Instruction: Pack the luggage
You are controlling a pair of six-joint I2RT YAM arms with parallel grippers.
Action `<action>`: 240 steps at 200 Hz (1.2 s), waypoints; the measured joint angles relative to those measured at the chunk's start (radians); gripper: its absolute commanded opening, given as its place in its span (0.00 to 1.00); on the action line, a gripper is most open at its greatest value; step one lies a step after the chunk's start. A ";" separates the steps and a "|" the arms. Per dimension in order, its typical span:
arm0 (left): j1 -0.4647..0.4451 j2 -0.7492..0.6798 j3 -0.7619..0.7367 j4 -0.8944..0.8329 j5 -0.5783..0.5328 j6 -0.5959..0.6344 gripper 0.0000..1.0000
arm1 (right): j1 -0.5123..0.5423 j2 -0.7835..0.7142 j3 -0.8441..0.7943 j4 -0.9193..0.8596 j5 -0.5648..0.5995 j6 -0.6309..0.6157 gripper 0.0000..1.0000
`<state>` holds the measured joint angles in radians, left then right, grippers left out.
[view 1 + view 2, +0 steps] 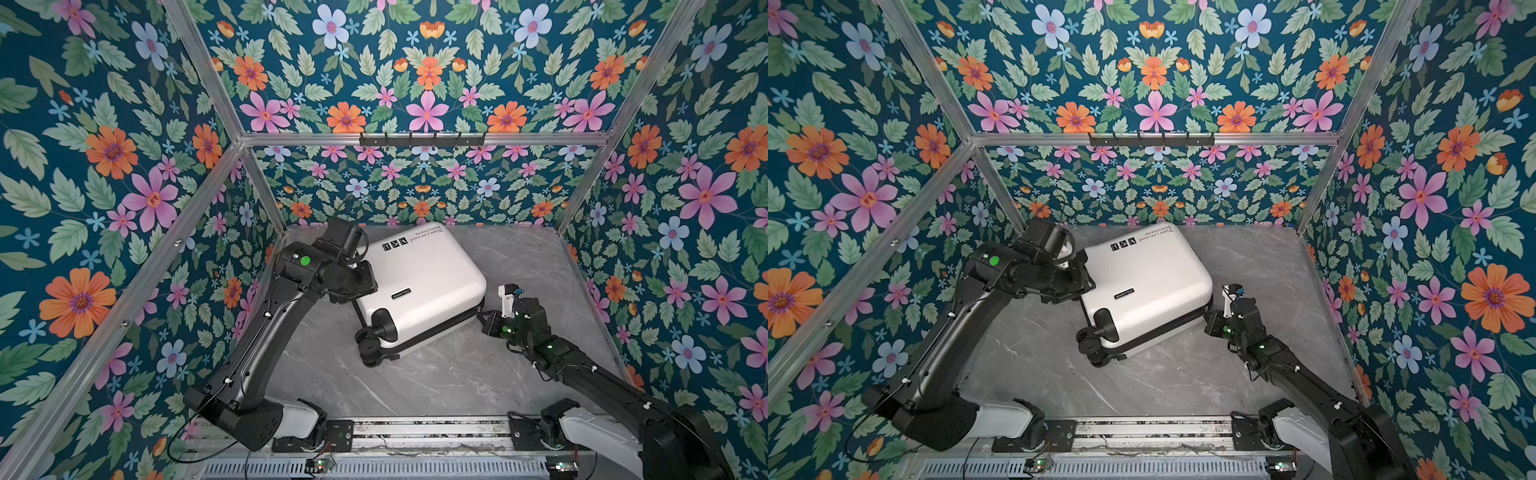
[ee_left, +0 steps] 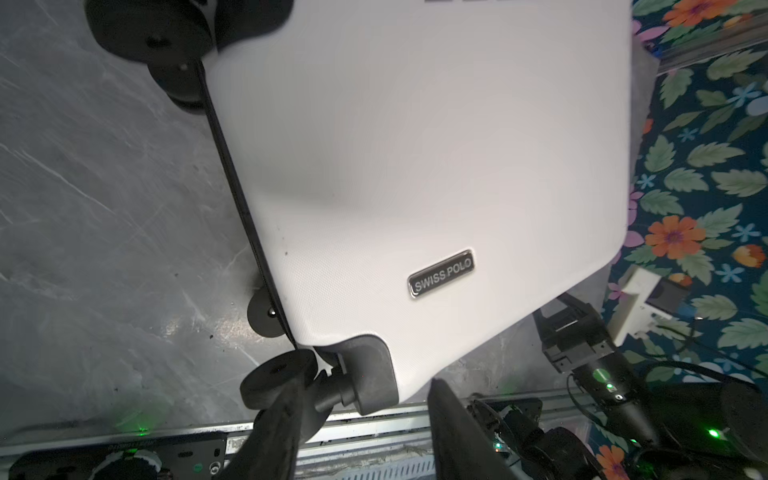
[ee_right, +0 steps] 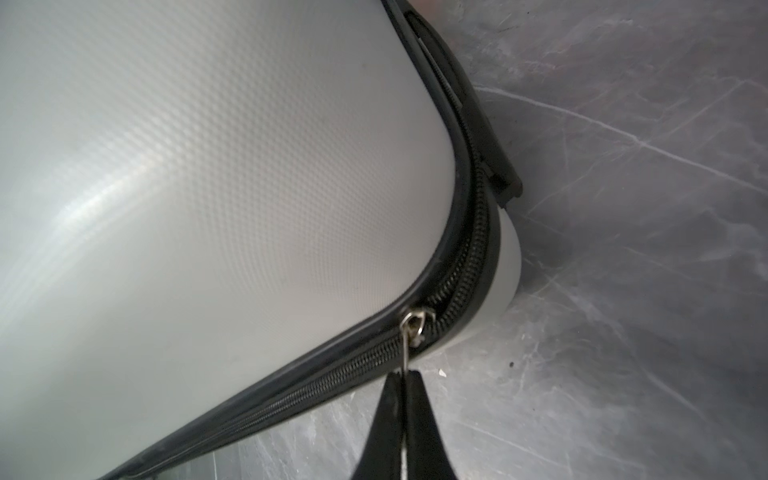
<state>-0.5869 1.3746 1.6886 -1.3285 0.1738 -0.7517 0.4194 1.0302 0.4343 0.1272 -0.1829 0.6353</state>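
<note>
Your right fingers (image 3: 386, 415) pinch the zipper pull (image 3: 404, 349) to close the luggage (image 1: 419, 274); your left fingers (image 2: 274, 432) hover parted, empty, poised to brace.

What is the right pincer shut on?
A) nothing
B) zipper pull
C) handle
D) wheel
B: in the right wrist view the right pincer is shut on the zipper pull at a corner of the luggage.
</note>
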 measured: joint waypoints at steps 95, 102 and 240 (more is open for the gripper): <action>-0.187 -0.042 -0.421 0.308 0.225 -0.145 0.49 | 0.279 0.099 0.049 0.035 0.164 0.174 0.00; -0.183 -0.033 -0.431 0.294 0.193 -0.122 0.49 | 0.281 0.093 0.046 0.035 0.168 0.179 0.00; 0.111 -0.013 -0.474 0.299 -0.198 -0.005 0.52 | 0.282 -0.030 -0.092 0.100 0.260 0.272 0.06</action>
<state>-0.4763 1.3617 1.2148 -1.0294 -0.0242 -0.7570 0.7013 1.0004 0.3420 0.2276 0.0772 0.9070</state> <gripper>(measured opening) 0.515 0.050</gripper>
